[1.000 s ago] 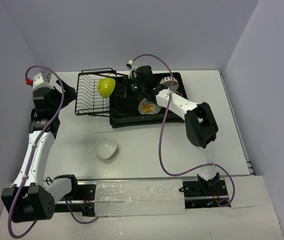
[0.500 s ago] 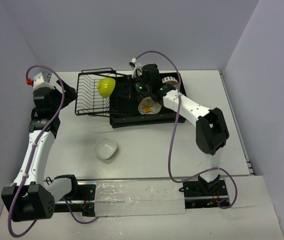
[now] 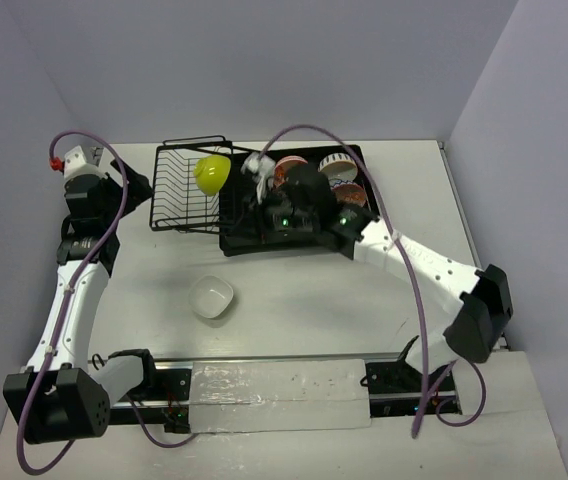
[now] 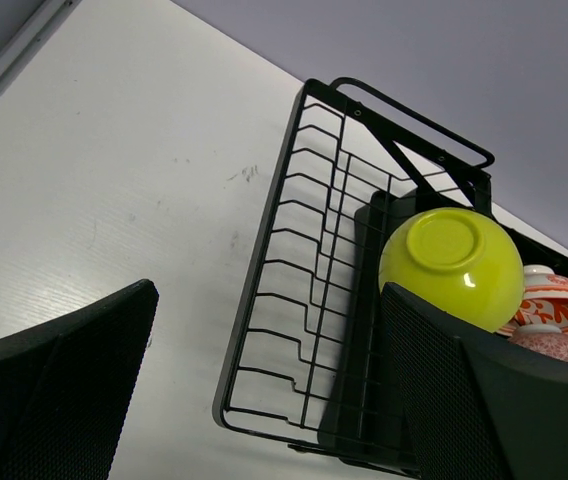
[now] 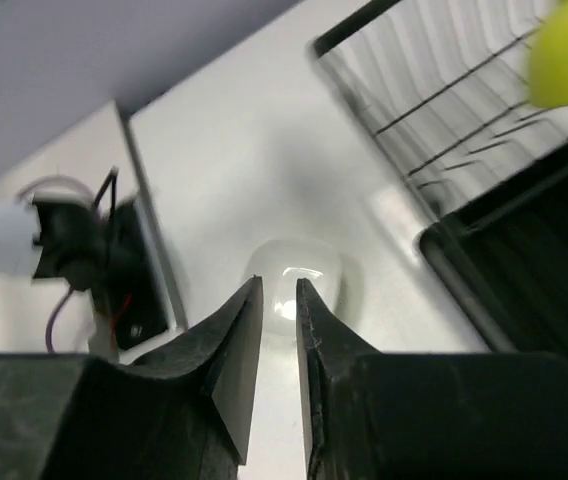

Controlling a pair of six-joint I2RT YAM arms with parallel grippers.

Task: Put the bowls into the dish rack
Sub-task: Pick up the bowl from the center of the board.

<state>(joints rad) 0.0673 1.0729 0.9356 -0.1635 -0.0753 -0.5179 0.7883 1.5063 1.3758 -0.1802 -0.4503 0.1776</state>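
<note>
- Top external view, far left: we see the left gripper (image 3: 136,189) hanging over the white table (image 3: 304,300), just beside the left end of the large black dish rack (image 3: 236,240) and apart from it.
- Left wrist view: its black mesh-faced fingers (image 4: 74,380) stand wide apart with nothing between them.
- The rack's black wire basket section (image 3: 177,195) forms its left part, and the slatted tray lies to the right.
- The small round lime green bowl (image 3: 212,173) leans on its side at the seam between basket and tray, base turned outward.
- The plain white bowl (image 3: 212,297) sits upright on the table, well apart from the rack on its near side.
- A red-orange patterned bowl (image 3: 289,170) and a white bowl with dark stripes sit along the tray's far edge.
- The right arm (image 3: 414,265) reaches over the tray, hiding its middle.
- Right wrist view: the right gripper (image 5: 276,288) shows only a narrow slit between its fingers, holding nothing.
</note>
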